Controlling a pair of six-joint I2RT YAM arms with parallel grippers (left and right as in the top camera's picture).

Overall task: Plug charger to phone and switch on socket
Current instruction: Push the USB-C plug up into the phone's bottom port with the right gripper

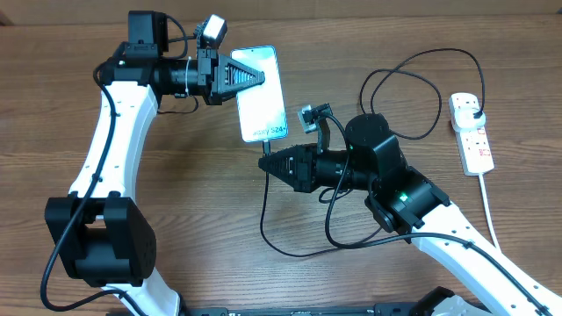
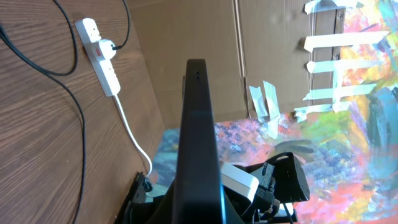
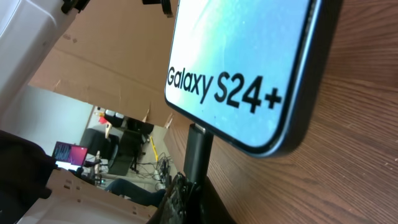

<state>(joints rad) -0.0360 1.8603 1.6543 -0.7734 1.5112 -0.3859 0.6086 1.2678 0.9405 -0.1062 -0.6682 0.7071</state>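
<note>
gripping the phone (image 1: 263,96) by its left long edge, the left gripper (image 1: 255,77) has its fingers pressed together on it, so the phone's pinched there with the screen facing up toward the overhead camera. the screen is lit pale blue and reads "galaxy s24+" along the short edge nearest the right arm. from the left wrist camera you only get the phone edge-on as a thin dark slab. its underside is held well above the table (image 1: 202,202).

the right gripper (image 1: 268,163) is clamped tight on the small tip end of the charger (image 3: 199,152), right below that short edge. in the right wrist view the black tip meets the phone's bottom edge, but i can't tell if it's fully seated.

from there the thin black cable drops toward the near side of the table, loops under the right arm and swings up in a couple of big curls to the far right. its plug (image 1: 474,109) sits in the power strip (image 1: 474,140), which lies well apart from the phone, with the white cord (image 1: 489,206) trailing toward the near edge. red switch marks show, though whether they're on is too small to call.
</note>
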